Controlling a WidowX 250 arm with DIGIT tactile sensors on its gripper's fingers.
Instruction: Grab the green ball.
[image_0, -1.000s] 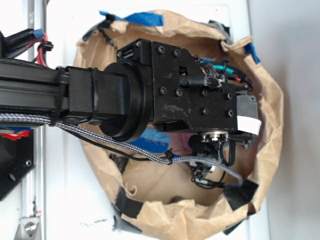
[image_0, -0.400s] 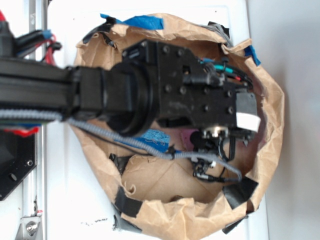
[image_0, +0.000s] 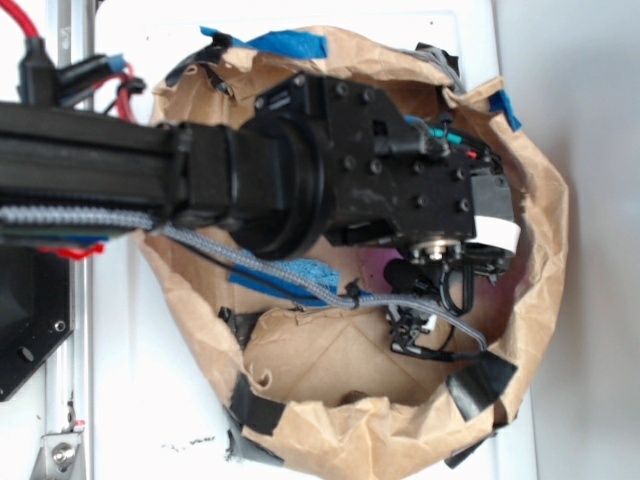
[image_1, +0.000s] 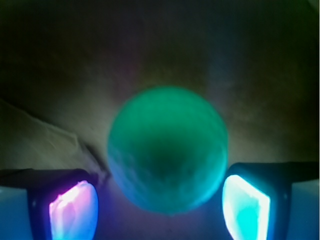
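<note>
Our gripper (image_1: 160, 205) is spread, one glowing pad (image_1: 72, 210) low on the left and the other low on the right. The green ball (image_1: 167, 150) sits between them and slightly ahead, not yet touched as far as we can tell. It looks round, mint-green, faintly dimpled, resting on crumpled brown paper inside the paper bag (image_0: 540, 200).

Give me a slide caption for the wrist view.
Green ball sits between the open jaws, glowing pads on either side.
</note>
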